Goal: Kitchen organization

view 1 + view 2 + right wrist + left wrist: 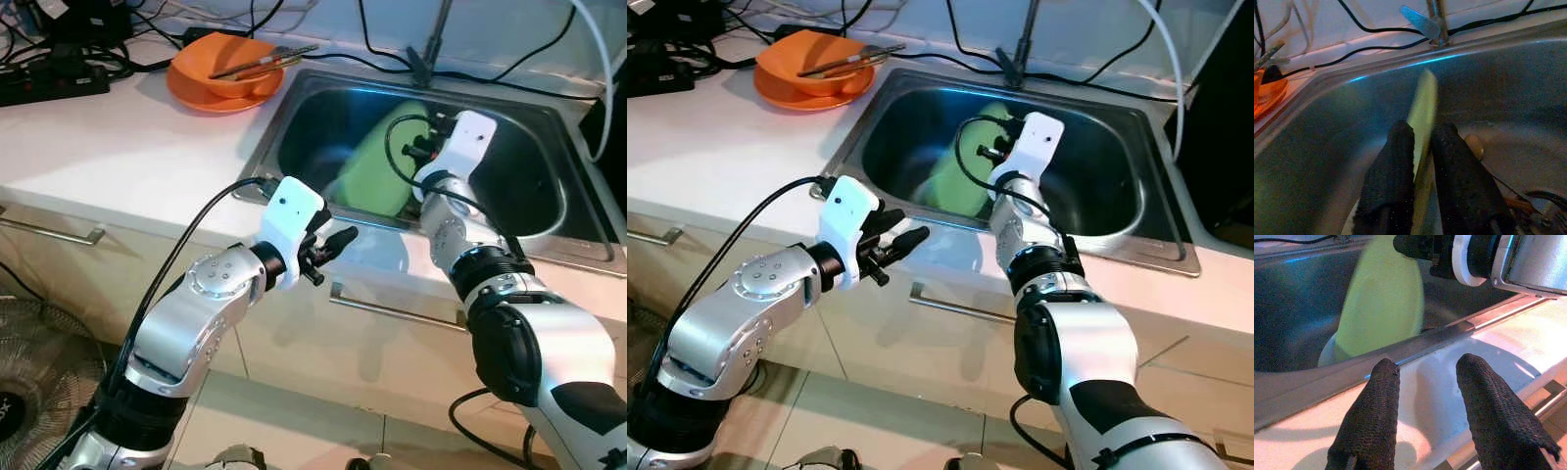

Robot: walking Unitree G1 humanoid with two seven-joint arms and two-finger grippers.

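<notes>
Green plate point(377, 166) crowds the sink point(529, 117); right half holds utensils.

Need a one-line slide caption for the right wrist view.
Right gripper pinching a green plate on edge inside the steel sink.

Head stereo pair looks forward and down from above the worktop point(118, 147) edge onto the steel sink point(534, 117); right eye sits slightly to the side, so the same scene shifts leftward in its frame. Left wrist camera sights along its two black fingers point(1371, 416) from just outside the sink's front rim, close and low, facing into the basin. Right wrist camera sits inside the basin, facing the back wall and faucet point(1432, 22); all four share the green plate point(1383, 303).
</notes>
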